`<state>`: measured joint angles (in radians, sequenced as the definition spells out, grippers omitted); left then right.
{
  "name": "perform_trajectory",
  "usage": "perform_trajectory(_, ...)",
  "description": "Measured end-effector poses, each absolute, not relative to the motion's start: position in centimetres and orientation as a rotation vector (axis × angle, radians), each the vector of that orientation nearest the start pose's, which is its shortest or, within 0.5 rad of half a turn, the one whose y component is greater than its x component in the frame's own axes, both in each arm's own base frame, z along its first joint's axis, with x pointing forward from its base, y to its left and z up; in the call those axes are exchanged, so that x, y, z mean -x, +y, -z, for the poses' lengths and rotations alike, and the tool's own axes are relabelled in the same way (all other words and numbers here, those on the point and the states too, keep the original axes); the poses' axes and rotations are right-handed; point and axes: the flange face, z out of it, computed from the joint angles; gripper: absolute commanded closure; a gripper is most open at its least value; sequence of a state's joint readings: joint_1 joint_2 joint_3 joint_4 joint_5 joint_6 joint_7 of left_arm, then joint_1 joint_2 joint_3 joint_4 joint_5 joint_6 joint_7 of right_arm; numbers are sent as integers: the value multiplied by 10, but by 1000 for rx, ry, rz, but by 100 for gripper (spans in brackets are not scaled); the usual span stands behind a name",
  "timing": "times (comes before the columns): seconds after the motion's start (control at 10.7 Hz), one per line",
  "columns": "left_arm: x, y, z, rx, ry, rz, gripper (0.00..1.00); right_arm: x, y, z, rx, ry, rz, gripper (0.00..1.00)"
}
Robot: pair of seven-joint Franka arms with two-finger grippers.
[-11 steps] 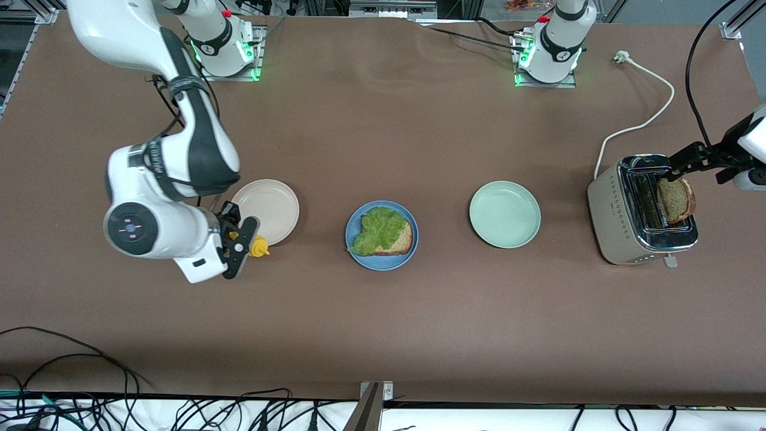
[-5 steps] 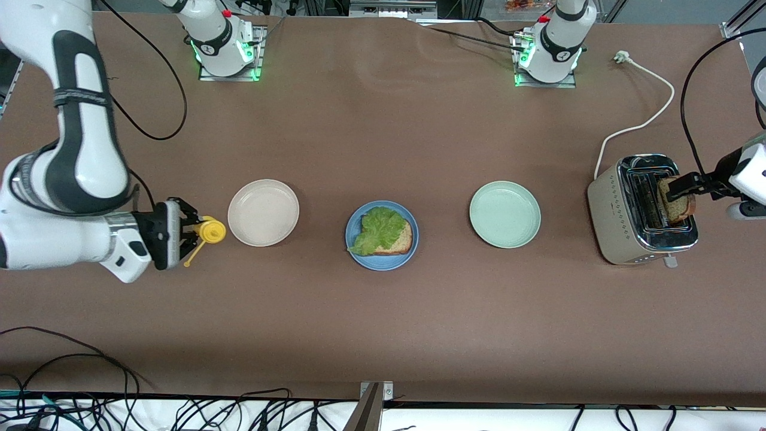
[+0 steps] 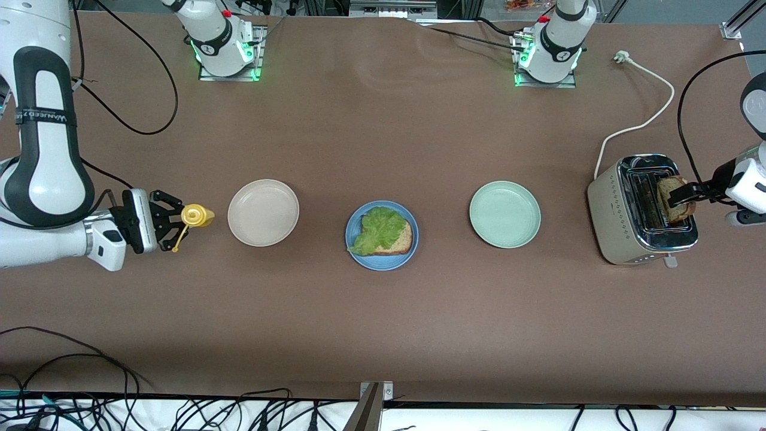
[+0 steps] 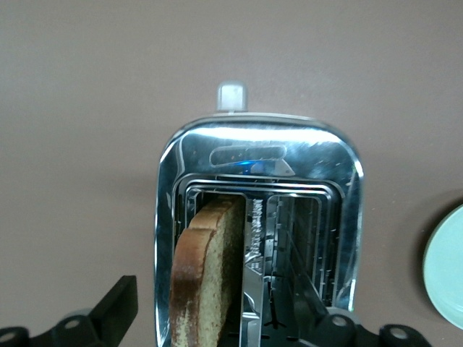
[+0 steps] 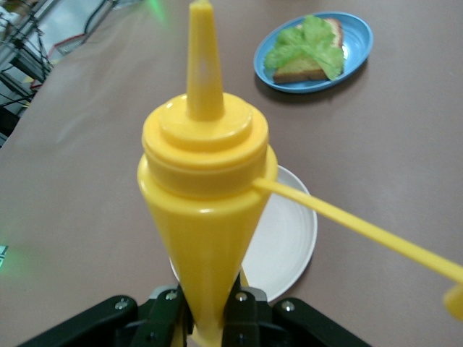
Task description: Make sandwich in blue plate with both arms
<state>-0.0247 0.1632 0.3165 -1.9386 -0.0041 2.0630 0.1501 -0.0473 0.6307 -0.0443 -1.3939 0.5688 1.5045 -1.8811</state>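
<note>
Right gripper (image 3: 170, 222) clenched on yellow squeeze bottle (image 3: 197, 216) beside beige plate (image 3: 263, 212). Left gripper (image 3: 682, 194) spread wide around toast slice (image 3: 671, 200) in toaster (image 3: 640, 209). Blue plate (image 3: 382, 235) with bread and lettuce (image 3: 378, 228) sits mid-tabletop, green plate (image 3: 504, 214) between it and the toaster.

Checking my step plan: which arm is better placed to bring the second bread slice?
Left: its open gripper straddles the bread slice in the toaster; the right gripper holds a yellow bottle.

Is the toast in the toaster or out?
In. The toast stands upright in one toaster slot, its top poking out.
</note>
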Motion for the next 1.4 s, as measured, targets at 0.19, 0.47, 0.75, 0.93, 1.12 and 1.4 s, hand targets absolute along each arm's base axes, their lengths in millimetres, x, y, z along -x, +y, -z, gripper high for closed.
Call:
perform_trajectory(0.19, -560, 168, -390, 3094, -232, -96, 17, -653, -17, -295, 1503, -1797, 291, 79)
perform_trajectory(0.47, -556, 172, -377, 3094, -237, -118, 58, -628, -62, -242, 1375, -1789, 386, 78)
perform_trajectory(0.75, -553, 178, -375, 3099, -176, -112, 100, -610, -90, -186, 1307, -1751, 446, 71)
perform_trajectory(0.93, -553, 180, -376, 3101, -130, -106, 100, -604, -97, -164, 1291, -1736, 459, 69)
perform_trajectory(1.12, -555, 180, -381, 3101, -109, -90, 100, -603, -100, -156, 1294, -1741, 466, 69)
perform_trajectory(1.4, -556, 178, -408, 3104, -62, -19, 100, -606, -102, -155, 1313, -1758, 473, 69)
